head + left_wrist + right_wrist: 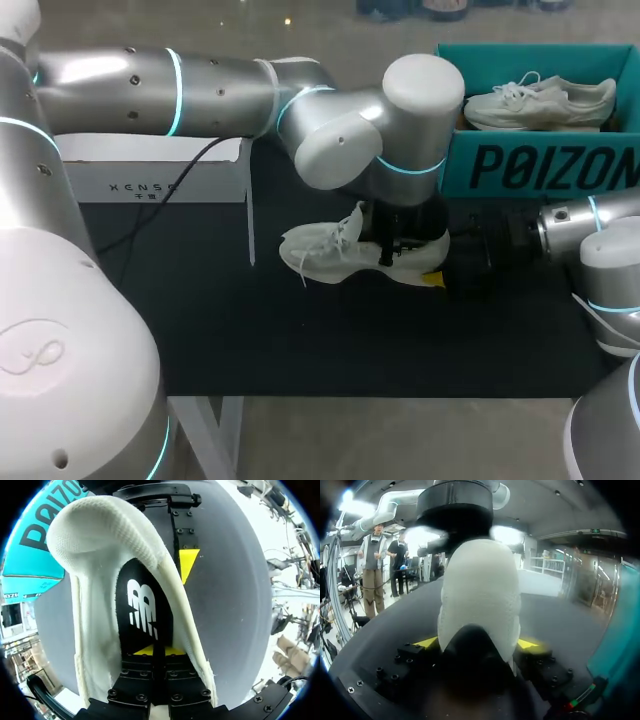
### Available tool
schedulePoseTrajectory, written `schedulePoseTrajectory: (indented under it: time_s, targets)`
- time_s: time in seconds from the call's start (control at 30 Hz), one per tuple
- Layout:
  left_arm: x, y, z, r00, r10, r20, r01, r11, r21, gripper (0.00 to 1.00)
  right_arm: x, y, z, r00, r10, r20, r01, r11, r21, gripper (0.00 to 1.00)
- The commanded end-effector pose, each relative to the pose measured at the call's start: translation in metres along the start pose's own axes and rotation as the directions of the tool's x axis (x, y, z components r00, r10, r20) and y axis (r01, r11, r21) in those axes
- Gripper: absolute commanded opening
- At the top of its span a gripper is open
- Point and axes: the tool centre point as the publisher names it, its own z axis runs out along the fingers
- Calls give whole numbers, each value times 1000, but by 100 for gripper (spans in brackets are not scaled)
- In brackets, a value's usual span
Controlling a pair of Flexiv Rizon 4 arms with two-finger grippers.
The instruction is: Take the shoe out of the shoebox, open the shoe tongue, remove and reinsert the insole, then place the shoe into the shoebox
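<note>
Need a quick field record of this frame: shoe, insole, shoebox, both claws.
shoe: white, out of the box, lying on the black mat, toe toward my left
insole: black, inside the shoe
left claw: down in the shoe's opening, shut on the insole near its middle
right claw: shut on the shoe's heel, one finger on each side
shoebox: teal, behind the shoe, holding a second shoe
stage: insole not yet out
</note>
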Motion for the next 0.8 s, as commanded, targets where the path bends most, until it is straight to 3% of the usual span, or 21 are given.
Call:
schedulePoseTrajectory:
  time_s: [0.03,0.8]
  targets:
    - [10,3,26,996,-23,81,20,999,34,0,0,-2,3,1000,2,0,-2,1000,1,0]
    - [2,11,-12,972,-84,221,71,995,64,0,0,-2,3,1000,2,0,-2,1000,1,0]
